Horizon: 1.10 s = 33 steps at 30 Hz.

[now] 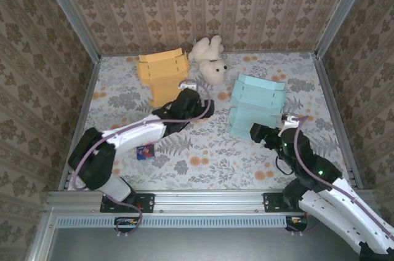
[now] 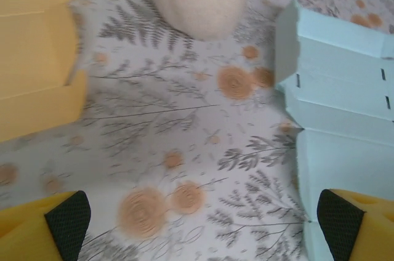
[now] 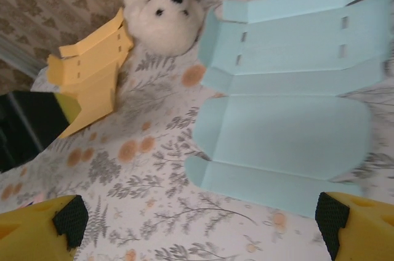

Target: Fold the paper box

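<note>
Table (image 1: 203, 168) under a flowered cloth, walled on three sides.

Blue paper box (image 1: 255, 106) right of centre, unfolded, flaps spread; its near corner is hidden behind the right arm's wrist; in the right wrist view its right edge is cut off by the frame.

Yellow paper box (image 1: 163, 76) at back left, also unfolded; near edge covered by the left arm; blurred and cut off in the left wrist view.

White toy bear (image 1: 209, 61) between the two boxes, toward the back; the left wrist view catches just its lower part.

Left pincer (image 2: 204, 221) spread wide, nothing between the pads; hangs over bare cloth between the boxes.

Right pincer (image 3: 203, 224) spread wide, empty; above the cloth just beside the blue paper box.

Small dark card (image 1: 145, 151) by the left arm; too small to read.
</note>
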Each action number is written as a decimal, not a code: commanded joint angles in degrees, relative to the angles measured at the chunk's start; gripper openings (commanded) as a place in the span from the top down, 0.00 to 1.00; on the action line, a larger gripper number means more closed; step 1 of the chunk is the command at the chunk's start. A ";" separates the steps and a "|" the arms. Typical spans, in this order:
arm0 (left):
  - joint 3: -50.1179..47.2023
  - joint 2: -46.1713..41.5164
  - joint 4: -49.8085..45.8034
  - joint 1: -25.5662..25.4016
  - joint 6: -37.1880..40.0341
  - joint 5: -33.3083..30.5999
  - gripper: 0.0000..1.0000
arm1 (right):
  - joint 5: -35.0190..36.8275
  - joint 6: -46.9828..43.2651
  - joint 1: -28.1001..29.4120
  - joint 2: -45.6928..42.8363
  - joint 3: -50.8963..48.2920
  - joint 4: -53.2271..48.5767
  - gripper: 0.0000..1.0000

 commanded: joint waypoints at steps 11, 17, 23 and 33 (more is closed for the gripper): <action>34.21 28.12 -9.81 -0.50 13.35 6.67 0.04 | 8.12 -6.97 0.10 0.44 -0.48 -7.74 0.00; 49.77 39.45 -16.92 0.17 17.38 7.23 0.08 | 6.38 -6.62 0.10 0.16 -1.77 -6.98 0.00; 56.00 45.39 -18.34 1.88 16.01 13.07 0.18 | 5.96 -6.95 0.11 -0.36 -2.04 -6.44 0.00; 60.88 49.57 -19.57 2.10 17.03 14.34 0.37 | 4.83 -7.23 0.10 -0.55 -2.04 -6.17 0.00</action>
